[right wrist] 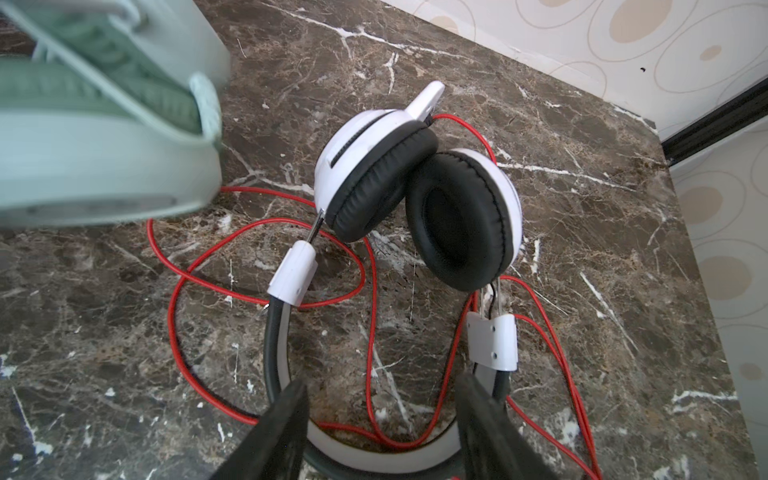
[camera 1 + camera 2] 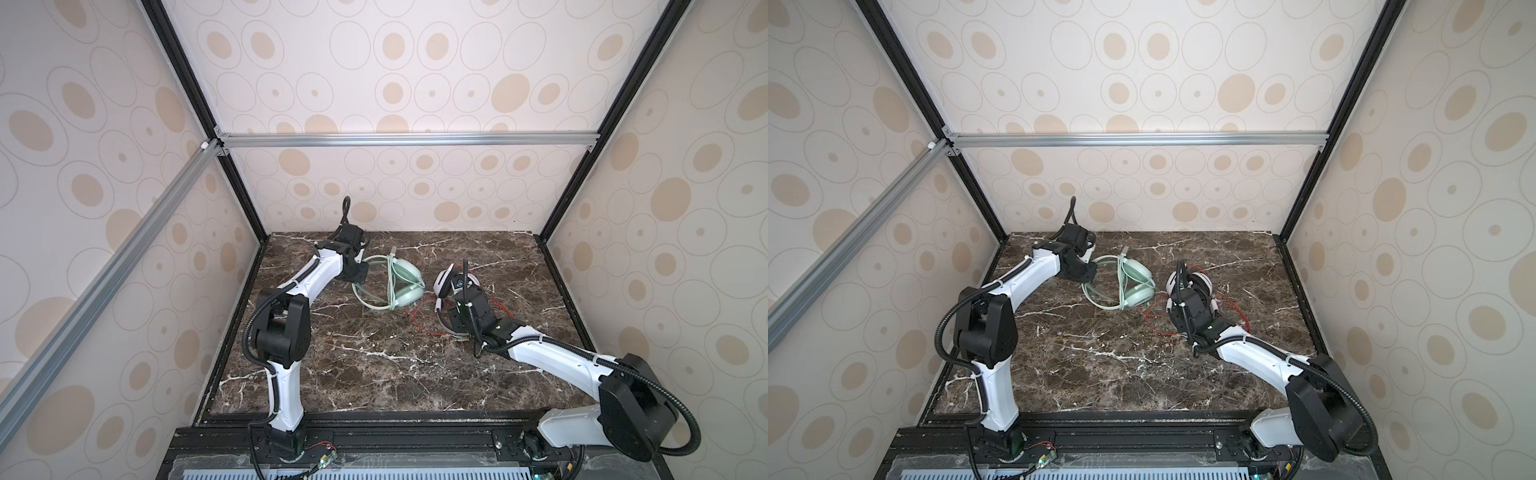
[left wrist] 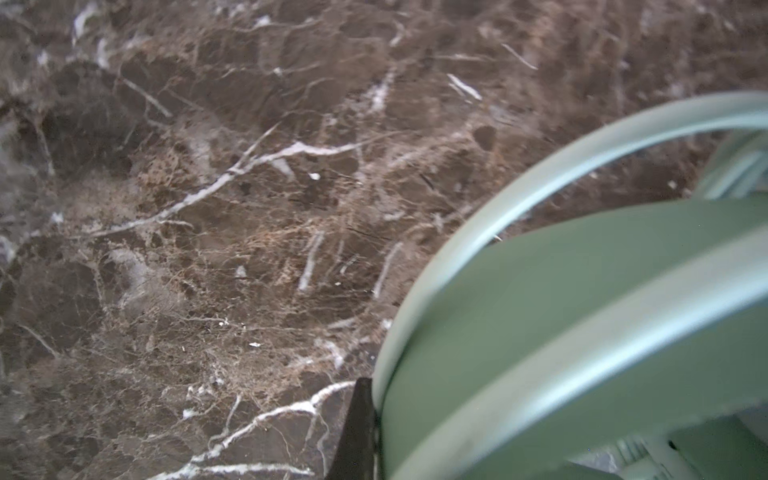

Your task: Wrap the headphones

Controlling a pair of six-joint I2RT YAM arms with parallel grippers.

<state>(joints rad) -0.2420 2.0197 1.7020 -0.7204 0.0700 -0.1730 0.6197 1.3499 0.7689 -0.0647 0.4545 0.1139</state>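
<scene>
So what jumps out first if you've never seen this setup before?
The bright red cable grabs you first. It sprawls in loose loops over the dark marble table around the white-and-black headphones, with the right gripper open over their headband. Beside them hangs a mint-green headset, its pale cable looped over it and the left gripper closed on its headband.

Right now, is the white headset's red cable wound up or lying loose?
Loose. The red cable sprawls in open loops on the table around the white headset, not coiled round it.
</scene>
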